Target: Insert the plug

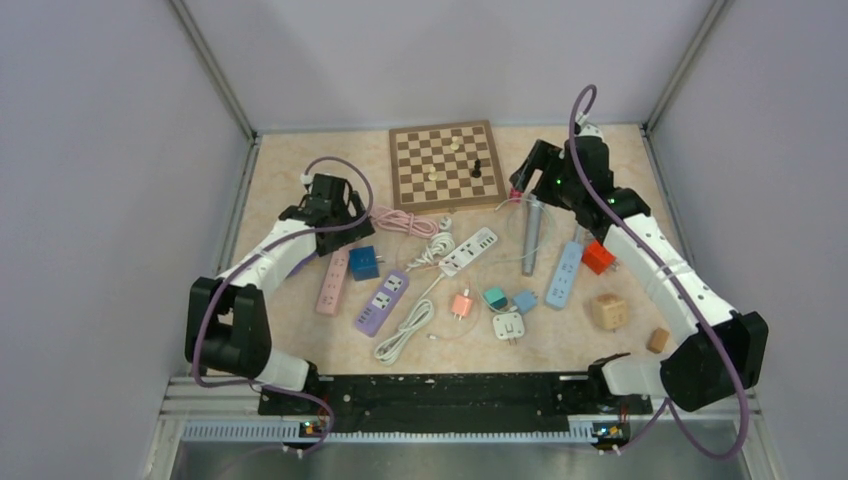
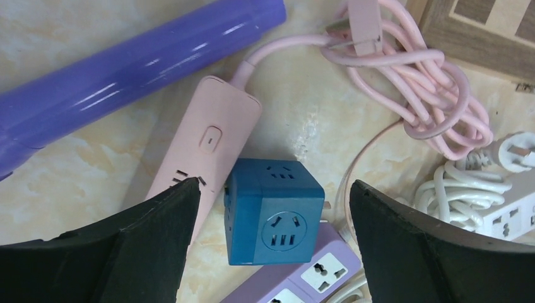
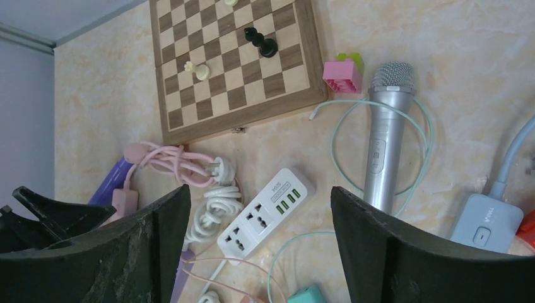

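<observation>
Both open, empty, left tool [image 2: 272,185], right tool [image 3: 258,188]

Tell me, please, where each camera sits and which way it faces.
Top external: above, behind the bases, facing down at the table; left arm, right arm show.
Left wrist: on that arm, looking down at the blue cube socket; left gripper shows.
Right wrist: on its arm, facing the chessboard and microphone; right gripper shows.
Both wrists see the white power strip.
</observation>
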You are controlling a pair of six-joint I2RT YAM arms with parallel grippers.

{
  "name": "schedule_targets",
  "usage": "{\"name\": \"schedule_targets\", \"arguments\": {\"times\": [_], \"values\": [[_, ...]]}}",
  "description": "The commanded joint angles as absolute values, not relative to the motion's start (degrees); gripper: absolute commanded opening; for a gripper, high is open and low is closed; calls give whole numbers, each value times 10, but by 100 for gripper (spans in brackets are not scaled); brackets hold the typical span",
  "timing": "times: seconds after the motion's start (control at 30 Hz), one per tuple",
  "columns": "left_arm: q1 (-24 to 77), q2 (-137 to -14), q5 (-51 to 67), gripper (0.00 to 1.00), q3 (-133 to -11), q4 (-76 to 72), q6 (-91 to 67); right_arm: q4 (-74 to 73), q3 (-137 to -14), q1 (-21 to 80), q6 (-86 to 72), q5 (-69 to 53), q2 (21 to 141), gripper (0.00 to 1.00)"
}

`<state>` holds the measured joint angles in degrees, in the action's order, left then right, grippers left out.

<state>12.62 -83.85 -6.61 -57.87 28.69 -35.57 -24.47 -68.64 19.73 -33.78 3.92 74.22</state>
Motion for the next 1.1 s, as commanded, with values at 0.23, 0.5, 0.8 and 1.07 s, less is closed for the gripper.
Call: {"name": "schedule_targets", "arguments": {"times": [0.23,0.5,0.8,1.07], "values": [[149,-878,-50,94,-615,351,-358,-228,-679,204,-339,12,751,81],[168,-899,-54,89,-596,327,-329,-233,-672,205,-344,3,755,80],[174,-902,-62,63,-587,299,-322,-241,-661,204,-350,11,747,78],[180,-919,-89,71,-584,299,-309,-244,-651,204,-357,9,741,76]]}}
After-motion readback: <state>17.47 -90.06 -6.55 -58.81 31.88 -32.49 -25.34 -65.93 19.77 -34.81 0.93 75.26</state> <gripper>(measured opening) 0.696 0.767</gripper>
